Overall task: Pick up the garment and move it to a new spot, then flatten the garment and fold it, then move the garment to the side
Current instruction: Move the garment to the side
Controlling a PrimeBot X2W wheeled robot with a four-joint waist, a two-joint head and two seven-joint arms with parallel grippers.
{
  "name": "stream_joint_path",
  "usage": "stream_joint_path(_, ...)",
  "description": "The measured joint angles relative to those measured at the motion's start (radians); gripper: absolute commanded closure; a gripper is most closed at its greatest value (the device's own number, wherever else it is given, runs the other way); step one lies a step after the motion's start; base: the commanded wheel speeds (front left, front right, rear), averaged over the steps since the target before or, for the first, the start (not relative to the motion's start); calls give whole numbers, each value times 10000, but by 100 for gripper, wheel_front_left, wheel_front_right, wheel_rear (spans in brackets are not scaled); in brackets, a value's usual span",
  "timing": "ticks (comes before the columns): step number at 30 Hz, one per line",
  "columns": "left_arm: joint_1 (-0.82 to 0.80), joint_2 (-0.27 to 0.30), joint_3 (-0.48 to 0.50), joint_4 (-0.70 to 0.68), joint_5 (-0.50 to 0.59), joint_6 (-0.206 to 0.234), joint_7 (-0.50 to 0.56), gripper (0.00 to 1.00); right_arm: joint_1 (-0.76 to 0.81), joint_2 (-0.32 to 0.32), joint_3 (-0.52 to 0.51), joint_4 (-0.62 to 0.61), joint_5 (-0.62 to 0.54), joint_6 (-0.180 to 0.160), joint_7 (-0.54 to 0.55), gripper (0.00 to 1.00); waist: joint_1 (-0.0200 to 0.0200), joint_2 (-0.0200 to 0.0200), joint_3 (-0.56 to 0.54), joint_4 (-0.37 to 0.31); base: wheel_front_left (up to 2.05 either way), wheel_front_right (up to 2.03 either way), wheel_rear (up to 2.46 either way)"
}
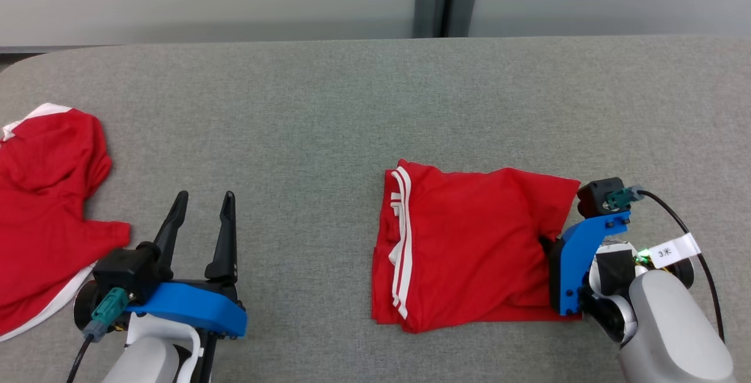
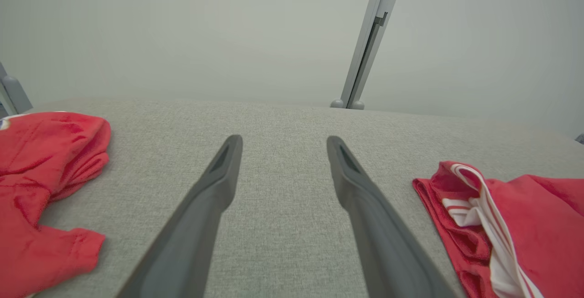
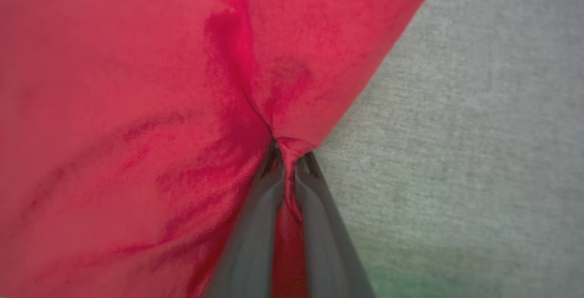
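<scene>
1. The garment, red with white stripes, lies folded in a rough rectangle on the grey table, a little to the right of the middle.
2. The right gripper is closed on its right edge. In the right wrist view the two dark fingers are almost together, with a thin twist of red cloth pinched between them, and creases run to this point.
3. The left gripper hangs over bare table at the lower left. Its fingers are well spread and hold nothing, and it is well apart from the folded piece.
4. Another red garment lies crumpled at the left edge of the table, near the left gripper but not touching it.
5. I judge the cloth to be light, soft and limp. It has no stiffness, so it will sag, and the layers can slide apart if only one point lifts it.
6. For moving it to the side, I think a low drag over the table is safer than a high lift. The hold should go through all layers at an edge. A second hold at the striped left side would help the fold to keep its shape.
</scene>
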Motion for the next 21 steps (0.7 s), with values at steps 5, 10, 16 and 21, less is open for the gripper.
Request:
stream_joint_path(5, 6, 123, 115, -96, -6, 15, -67, 0, -413, -1051, 1425, -456, 174, 52, -104, 100, 1, 0, 145, -502, 0, 0, 0)
stream_joint_path(10, -67, 351, 245, -359, 8, 27, -86, 0, -1594, -2798, 2934, -980, 408, 38, 98, 100, 1, 0, 551, -1310, 0, 0, 0)
stream_joint_path(16, -520, 727, 414, -596, 184, 73, -36, 0, -3199, -4976, 4500, -1018, 752, 40, -96, 100, 2, 0, 1269, -2324, 0, 0, 0)
stream_joint_path(21, -1078, 957, 410, -1043, 428, 121, 201, 0, -4075, -5850, 4268, -324, 527, 40, -965, 100, 2, 0, 2012, -2773, 0, 0, 0)
